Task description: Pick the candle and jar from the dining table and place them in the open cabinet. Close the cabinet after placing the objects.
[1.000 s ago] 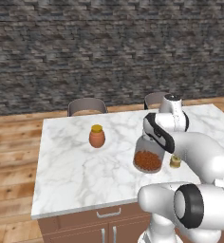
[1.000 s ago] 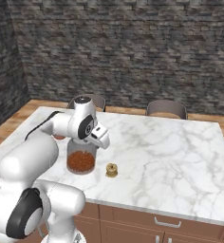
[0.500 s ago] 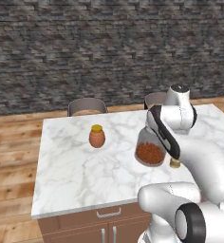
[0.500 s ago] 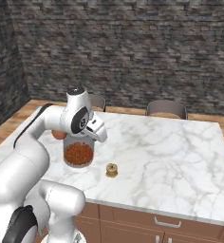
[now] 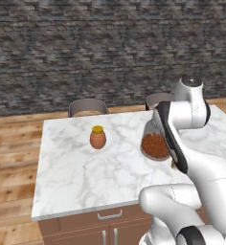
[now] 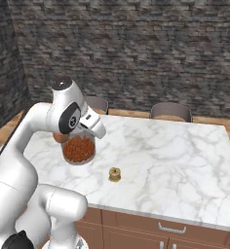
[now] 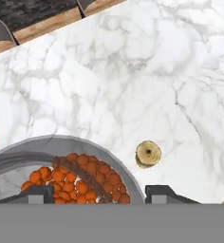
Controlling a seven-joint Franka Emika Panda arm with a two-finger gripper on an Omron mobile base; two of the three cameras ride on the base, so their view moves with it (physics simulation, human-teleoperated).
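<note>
We're in a home kitchen or dining corner, rendered. A marble-topped dining table with a brown wooden base and silver handles fills the middle. Two grey chairs tuck in at twelve o'clock, wooden floorboards run off toward nine, and a dark rough stone wall closes the back. Pantry things sit out: a jar of what look like reddish granules, a small orange pot.

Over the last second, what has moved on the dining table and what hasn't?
The jar has risen off the dining table, carried up by the pincer, whose fingertips flank its lid; the arm has lifted and swung with it. The candle and the small orange pot have stayed where they were.
</note>
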